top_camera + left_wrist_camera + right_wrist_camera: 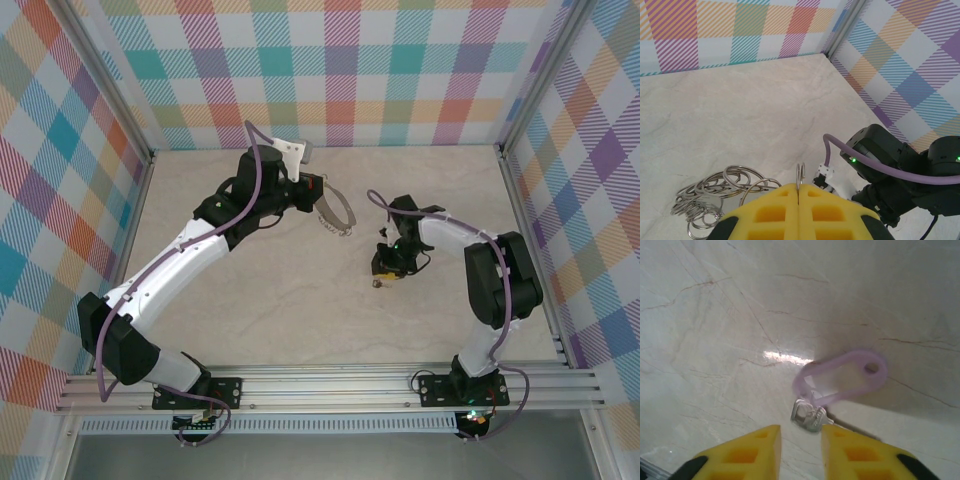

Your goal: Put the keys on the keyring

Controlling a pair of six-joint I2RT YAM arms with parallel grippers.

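Progress on the task looks early: the key (pixel 810 416) and the keyring (pixel 720 192) are well apart, and nothing is threaded yet.

The left gripper (pixel 798 192) has its yellow pads pressed together on one thin wire loop of the keyring, which stands up edge-on from the seam between them. The other grey loops trail off to one side in a loose tangle. That tangle hangs well clear of the tabletop. From the top camera, the keyring (pixel 337 215) is held near the middle of the tabletop, a little toward the far edge.

The right gripper (pixel 801 432) is pointed down at the key, its fingers a narrow gap apart with nothing between them. The small silvery key lies flat on the tabletop just beyond the fingertips, in line with the gap, with its pale lilac tag stretched away from them. From above, the key (pixel 378 283) sits slightly right of centre, toward the near edge, just beside the right gripper (pixel 390 262).

So one half appears done, since the keyring is picked up and presented. What remains, as I judge it, is to grasp the key, carry it across, and work its hole onto the held loop.
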